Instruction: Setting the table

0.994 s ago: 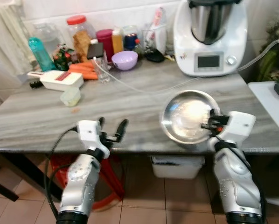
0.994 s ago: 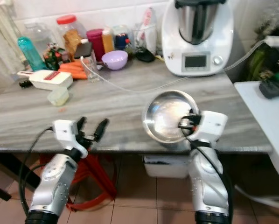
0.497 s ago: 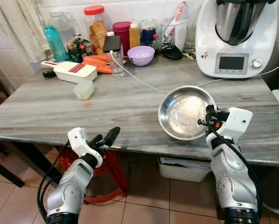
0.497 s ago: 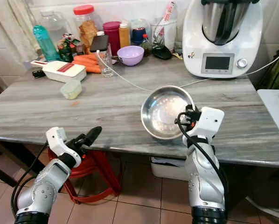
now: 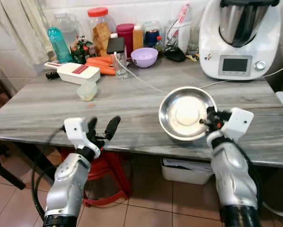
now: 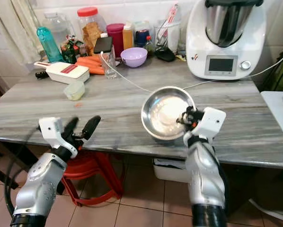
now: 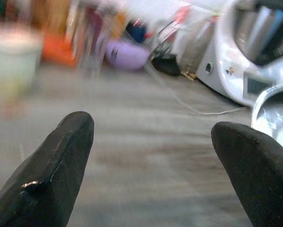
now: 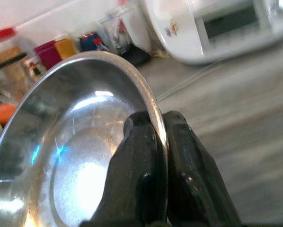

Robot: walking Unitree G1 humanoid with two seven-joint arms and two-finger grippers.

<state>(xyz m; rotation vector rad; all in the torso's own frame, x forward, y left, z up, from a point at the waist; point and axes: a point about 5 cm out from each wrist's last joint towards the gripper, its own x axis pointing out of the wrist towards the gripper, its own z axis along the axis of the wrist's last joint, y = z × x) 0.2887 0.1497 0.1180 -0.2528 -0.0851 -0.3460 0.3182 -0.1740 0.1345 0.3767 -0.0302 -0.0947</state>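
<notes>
A shiny steel bowl hangs tilted just above the grey marble table, near its front edge. My right gripper is shut on the bowl's right rim; in the right wrist view the two fingers pinch the rim from both sides. My left gripper stands open at the table's front edge on the left, with nothing between its fingers. The left wrist view looks across the tabletop toward the bowl.
A white kitchen machine stands at the back right, its cable trailing across the table. Jars, bottles, carrots, a purple bowl, a white slicer and a small cup crowd the back left. A red stool stands underneath.
The left gripper has stayed at about the same height. The bowl sits slightly lower and more tilted in the right gripper. The camera has shifted a little.
</notes>
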